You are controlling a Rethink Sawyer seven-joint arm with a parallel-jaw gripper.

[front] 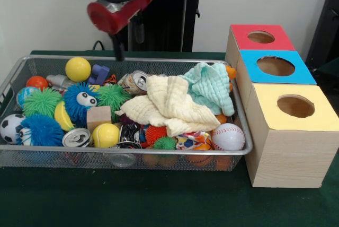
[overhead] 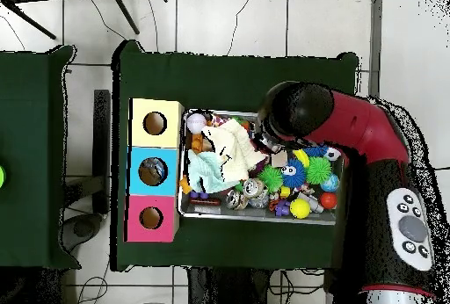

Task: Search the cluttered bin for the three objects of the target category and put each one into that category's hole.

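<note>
The silver wire-mesh bin [front: 132,153] sits on the green table and is full of clutter. It holds a yellow ball [front: 78,69], a baseball [front: 228,137], a soccer ball [front: 10,127], drink cans [front: 77,138], spiky balls [front: 41,102], a wooden block [front: 99,116] and cream and mint cloths [front: 169,105]. The hole [front: 275,66] in the blue-faced box lies right of the bin, and it also shows in the overhead view [overhead: 152,171]. My gripper [front: 119,52] hangs under the red and black arm head, over the bin. It is open and empty.
A red-faced box [front: 261,37] stands behind the blue one and a yellow-faced box [front: 295,106] in front of it. In the overhead view the arm [overhead: 352,133] covers part of the bin [overhead: 264,217]. A second green table [overhead: 26,160] stands at the left.
</note>
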